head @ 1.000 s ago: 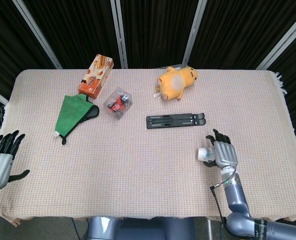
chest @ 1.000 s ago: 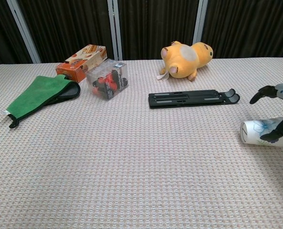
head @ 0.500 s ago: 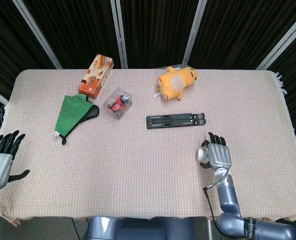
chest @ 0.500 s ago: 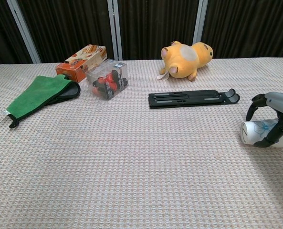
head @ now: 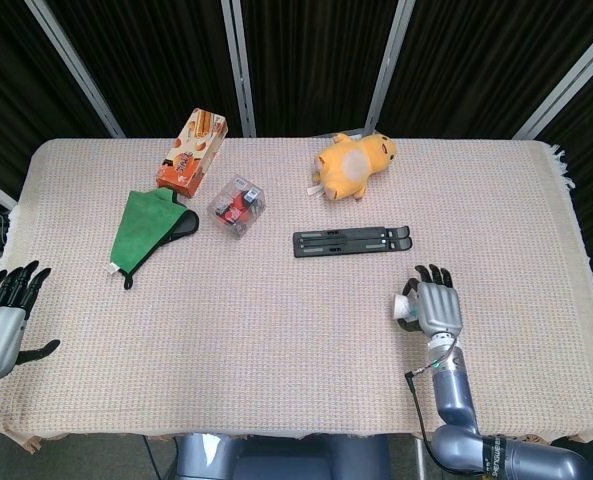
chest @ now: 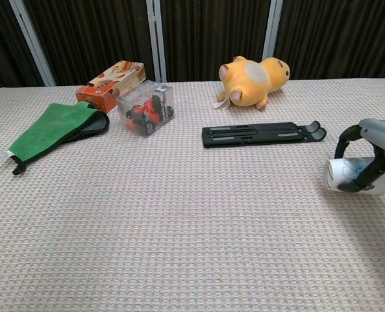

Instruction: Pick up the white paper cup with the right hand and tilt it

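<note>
Grasp step. Right hand (chest: 369, 156) curls its fingers around the white paper cup (chest: 340, 175), which lies on its side on the tabletop (chest: 179, 214) beneath the palm. Next, likely: firm the grip, lift, tilt.

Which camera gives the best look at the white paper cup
The chest view: the white paper cup lies on its side, the right hand wrapped around it. From the head view, the hand covers most of it.
</note>
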